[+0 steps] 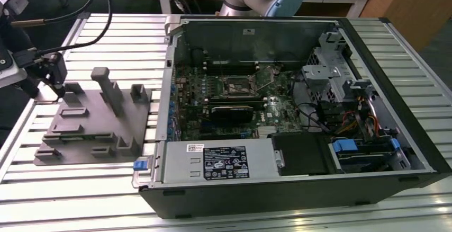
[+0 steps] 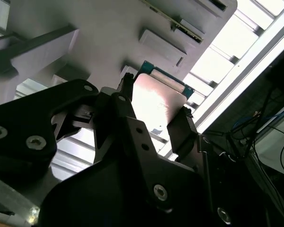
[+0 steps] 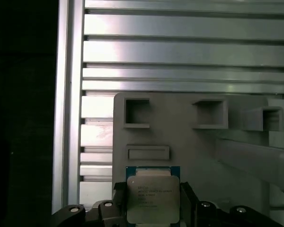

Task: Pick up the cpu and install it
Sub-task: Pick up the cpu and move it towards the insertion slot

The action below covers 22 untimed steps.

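Far left of the exterior view, the arm's wrist [image 1: 18, 57] reaches in over the slatted metal table [image 1: 71, 189], cables [image 1: 99, 20] looping off behind it. The gripper [image 1: 53, 86] points straight down at the far left corner of the gray fixture [image 1: 92, 126].

In both wrist views the cpu [image 3: 153, 198] sits right between the fingers [image 3: 187, 201], which are set wide, one against each of two opposite edges. The chip lies flat, its silvery top facing up at the wrist. It is close to square, so there's no clear long axis. A strip of its green board shows on the edge facing the fixture's small pockets. In the second wrist view it's the same story: chip [image 2: 156, 104] framed by the two dark fingers [image 2: 180, 130] at the fixture's edge.

To the right, well apart from the gripper, the open computer case [image 1: 297, 189] lies on its side. Its motherboard [image 1: 233, 94] is exposed, the socket [image 1: 236, 85] sits mid-board, and a white-labelled power supply [image 1: 219, 160] runs along the near side.
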{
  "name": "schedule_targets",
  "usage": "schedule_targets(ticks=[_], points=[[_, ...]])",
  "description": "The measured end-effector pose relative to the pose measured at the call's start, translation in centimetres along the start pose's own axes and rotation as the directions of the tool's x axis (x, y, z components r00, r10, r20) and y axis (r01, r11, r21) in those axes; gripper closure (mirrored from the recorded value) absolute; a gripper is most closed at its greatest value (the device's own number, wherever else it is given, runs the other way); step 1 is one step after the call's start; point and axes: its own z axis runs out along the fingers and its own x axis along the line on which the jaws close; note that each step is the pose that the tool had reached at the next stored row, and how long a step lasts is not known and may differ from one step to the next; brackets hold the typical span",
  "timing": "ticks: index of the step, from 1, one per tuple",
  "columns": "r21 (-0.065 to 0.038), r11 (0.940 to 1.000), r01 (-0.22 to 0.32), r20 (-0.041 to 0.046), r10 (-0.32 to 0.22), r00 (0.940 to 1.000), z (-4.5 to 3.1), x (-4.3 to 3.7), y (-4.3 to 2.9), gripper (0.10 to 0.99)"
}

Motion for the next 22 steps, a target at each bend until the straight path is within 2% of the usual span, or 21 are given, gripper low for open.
schedule_targets(ticks=[15, 22], points=[[0.0, 1.0, 0.0, 0.0, 0.0, 1.0, -4.13, -0.1, 0.22, 0.545], [0.0, 1.0, 0.0, 0.0, 0.0, 1.0, -5.81, -0.15, 0.31, 0.545]])
